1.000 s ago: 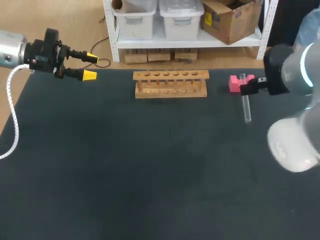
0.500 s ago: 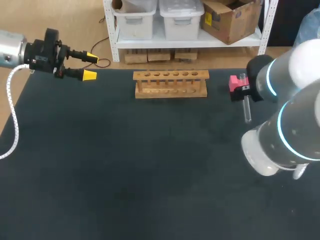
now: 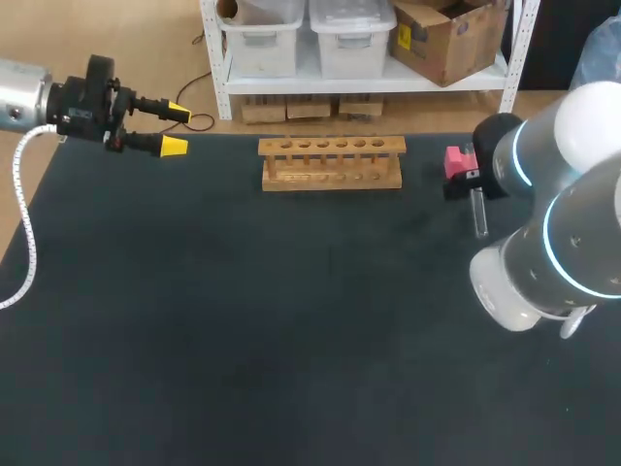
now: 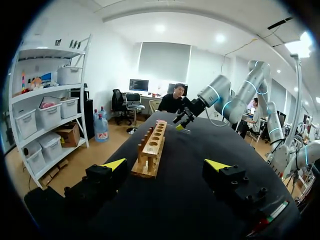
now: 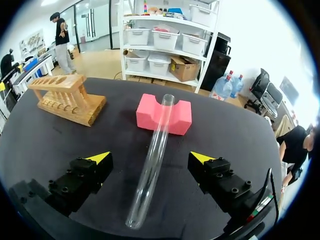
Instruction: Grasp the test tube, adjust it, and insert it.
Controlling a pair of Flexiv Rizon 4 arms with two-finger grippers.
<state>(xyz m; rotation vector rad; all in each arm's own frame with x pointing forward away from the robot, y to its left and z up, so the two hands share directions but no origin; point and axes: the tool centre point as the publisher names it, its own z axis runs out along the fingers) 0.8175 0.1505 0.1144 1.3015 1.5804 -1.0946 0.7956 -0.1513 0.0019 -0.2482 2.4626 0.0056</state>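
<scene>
1. A dark table [image 3: 291, 320] fills the head view, with one robot arm coming in from each side.
2. The test tube [image 5: 152, 160] is clear glass and lies tilted near the table's far right edge. Its open mouth rests in the notch of a pink foam block [image 5: 164, 115], and its rounded closed end points back toward the right arm.
3. In the head view, the test tube [image 3: 478, 214] shows just beside the right arm's wrist, which covers part of the pink foam block [image 3: 454, 160].
4. The right gripper [image 5: 151, 158] is spread wide. It sits low over the tube, one yellow-tipped finger on each side. Neither finger touches the glass.
5. A wooden rack [image 3: 332, 162] with a row of holes along its top stands at the far middle of the table, well apart from the tube. From the right wrist, the wooden rack [image 5: 66, 98] appears beyond the left finger, beside the foam block.
6. The left gripper [image 3: 177, 128] is at the far left corner of the table, holding nothing, its fingers set wide apart.
7. From the left wrist, the left gripper [image 4: 166, 165] points along the table at the wooden rack [image 4: 152, 150], which stands ahead of it.
</scene>
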